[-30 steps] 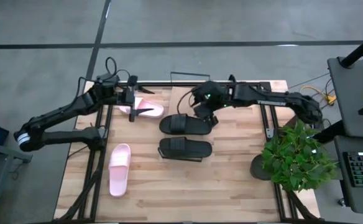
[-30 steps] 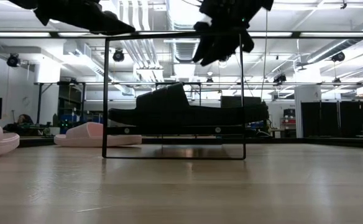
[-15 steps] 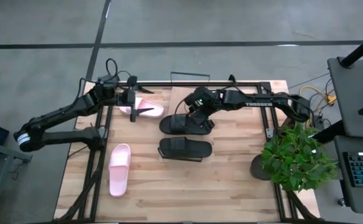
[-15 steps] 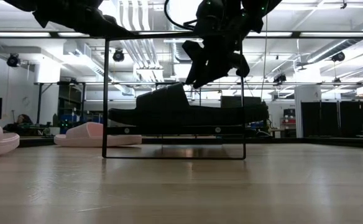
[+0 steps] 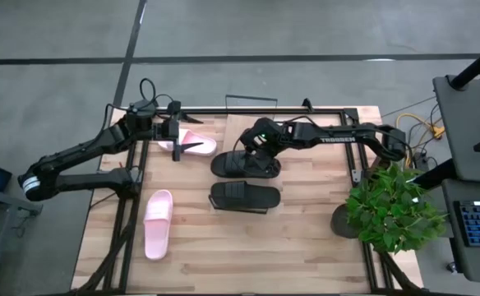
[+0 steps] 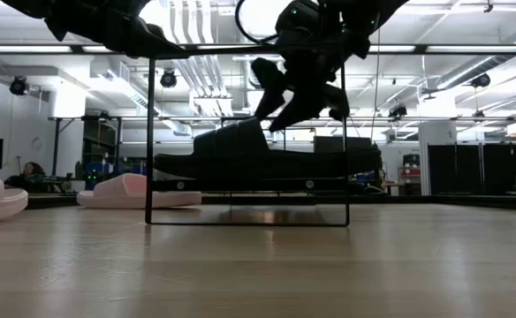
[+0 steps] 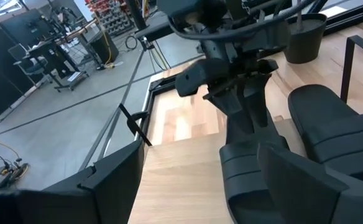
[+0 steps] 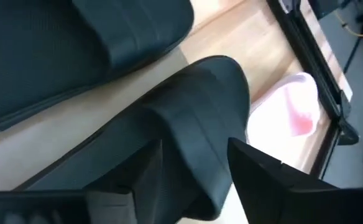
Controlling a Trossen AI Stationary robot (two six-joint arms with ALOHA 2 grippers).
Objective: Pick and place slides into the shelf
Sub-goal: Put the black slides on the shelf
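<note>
The right gripper (image 5: 255, 150) is hanging directly over the far black slide (image 5: 244, 165), its dark fingers (image 8: 265, 183) standing apart on either side of the slide's broad ribbed strap (image 8: 191, 146), not closed on it. This slide is lying flat on the shelf's raised board, with the second black slide (image 5: 245, 197) parallel just beside it, nearer the front. The left gripper (image 5: 177, 136) is hovering above a pale pink slide (image 5: 197, 145) near the table's back edge, its jaws apart. The other pink slide (image 5: 157, 223), smooth and rounded, is resting well apart at the front left. The shelf's thin black wire frame (image 6: 149, 141) is showing as a rectangle in the low view.
</note>
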